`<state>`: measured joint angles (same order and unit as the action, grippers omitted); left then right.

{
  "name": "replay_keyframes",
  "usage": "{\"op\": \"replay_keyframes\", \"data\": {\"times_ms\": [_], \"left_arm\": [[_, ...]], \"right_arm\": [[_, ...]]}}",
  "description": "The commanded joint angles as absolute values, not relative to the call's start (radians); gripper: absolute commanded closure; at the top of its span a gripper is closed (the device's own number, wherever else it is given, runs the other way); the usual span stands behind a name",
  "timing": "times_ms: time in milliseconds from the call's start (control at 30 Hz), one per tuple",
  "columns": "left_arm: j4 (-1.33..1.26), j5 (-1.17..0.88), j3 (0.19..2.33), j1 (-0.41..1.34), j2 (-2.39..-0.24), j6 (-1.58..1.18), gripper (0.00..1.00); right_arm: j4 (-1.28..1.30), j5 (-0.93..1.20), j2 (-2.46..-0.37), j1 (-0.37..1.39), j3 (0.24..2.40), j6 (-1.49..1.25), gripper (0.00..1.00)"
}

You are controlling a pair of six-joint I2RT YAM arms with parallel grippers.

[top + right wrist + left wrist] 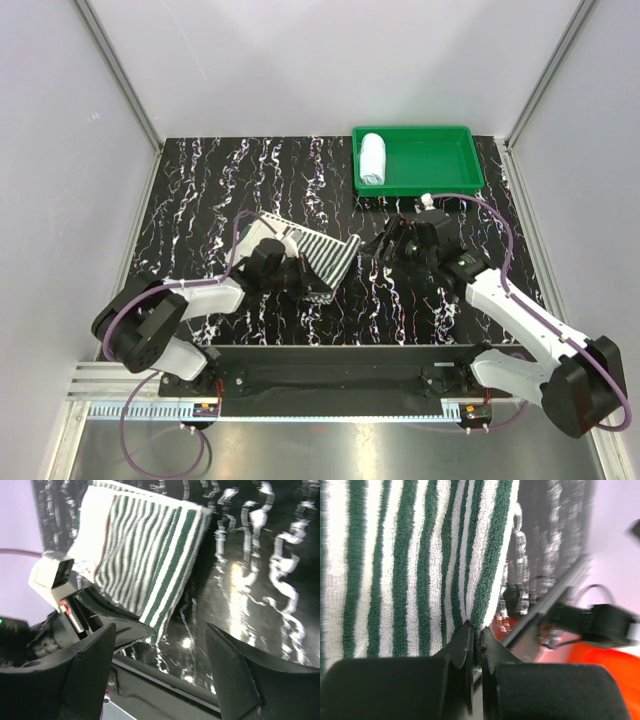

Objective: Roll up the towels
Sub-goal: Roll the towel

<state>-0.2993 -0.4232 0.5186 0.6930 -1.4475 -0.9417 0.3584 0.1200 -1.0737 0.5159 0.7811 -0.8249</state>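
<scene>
The black marble-patterned table (200, 190) carries a green tray (440, 165) at its far right, and the pale blue towel (372, 158) lies rolled up in the tray's left end. The striped towel (325, 258), dark green on white in the wrist views, sits near the table's middle, its edge pinched between the closed fingers of the left gripper (476, 628). The right gripper (161, 630) hovers just to its right, jaws spread wide and holding nothing
</scene>
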Motion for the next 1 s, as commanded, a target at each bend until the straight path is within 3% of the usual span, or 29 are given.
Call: {"op": "replay_keyframes", "data": {"times_ms": [0, 167, 300, 433, 967], "left_arm": [[-0.584, -0.618, 0.473, 0.634, -1.469, -1.101, 1.00], [-0.692, -0.677, 0.431, 0.574, -1.525, -1.195, 1.00], [-0.577, -0.617, 0.428, 0.568, -1.535, -1.170, 1.00], [-0.554, -0.618, 0.426, 0.546, -1.591, -1.177, 1.00], [-0.548, -0.657, 0.445, 0.483, -1.730, -1.149, 1.00]], "right_arm": [[0.155, 0.241, -1.103, 0.512, 0.749, -0.853, 0.23], [-0.048, 0.320, -1.189, 0.512, 0.718, -0.900, 0.35], [-0.207, 0.377, -1.282, 0.512, 0.684, -0.943, 0.59], [-0.353, 0.434, -1.397, 0.512, 0.669, -0.997, 0.73], [-0.595, 0.445, -1.795, 0.512, 0.715, -1.011, 0.82]]}}
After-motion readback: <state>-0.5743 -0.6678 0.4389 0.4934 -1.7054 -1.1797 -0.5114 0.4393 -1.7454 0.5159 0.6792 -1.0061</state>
